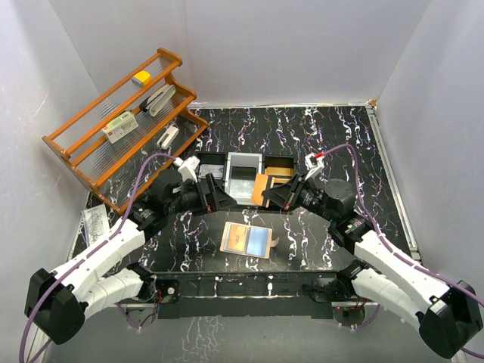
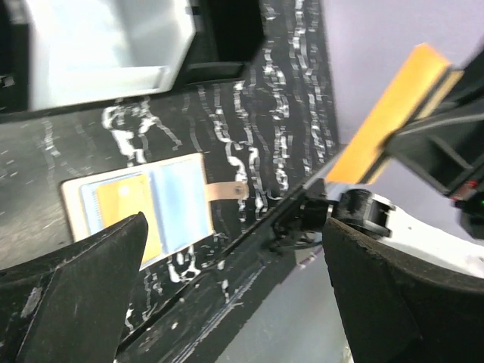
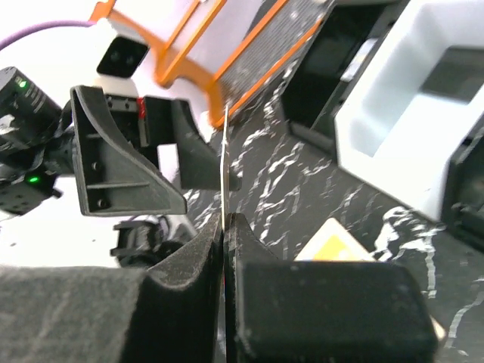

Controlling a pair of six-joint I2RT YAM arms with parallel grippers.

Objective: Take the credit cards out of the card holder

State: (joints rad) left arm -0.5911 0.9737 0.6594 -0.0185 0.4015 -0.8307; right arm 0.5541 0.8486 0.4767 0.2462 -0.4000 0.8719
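The beige card holder (image 1: 246,240) lies open on the table in front of both arms, with an orange-brown card (image 1: 237,238) and a blue-grey card (image 1: 259,241) in its slots. It also shows in the left wrist view (image 2: 72,198) with its snap tab (image 2: 227,190). My right gripper (image 1: 274,195) is shut on another orange-brown card (image 1: 261,189), held on edge above the table behind the holder; the right wrist view shows this card (image 3: 225,162) edge-on between the pads. My left gripper (image 1: 223,198) is open and empty, facing the held card (image 2: 393,113).
A black-and-grey three-compartment tray (image 1: 242,170) stands just behind the grippers. An orange wooden rack (image 1: 125,125) with small items stands at the back left. A clear plastic bag (image 1: 94,223) lies at the left table edge.
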